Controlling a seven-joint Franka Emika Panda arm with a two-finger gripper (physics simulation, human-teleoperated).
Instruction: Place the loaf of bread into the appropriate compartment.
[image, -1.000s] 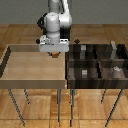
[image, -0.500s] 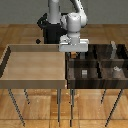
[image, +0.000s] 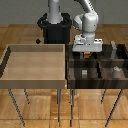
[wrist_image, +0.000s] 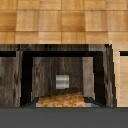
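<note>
The loaf of bread is sitting pinched in your pincer, which is hanging over a rear cell of the dark compartment organizer. In the wrist view, a small grey piece is lying in the cell below. The light wooden tray is standing beside it, toward the exterior view's left.

End effector moved from tan tray toward exterior view's right, now over dark compartment organizer.
</note>
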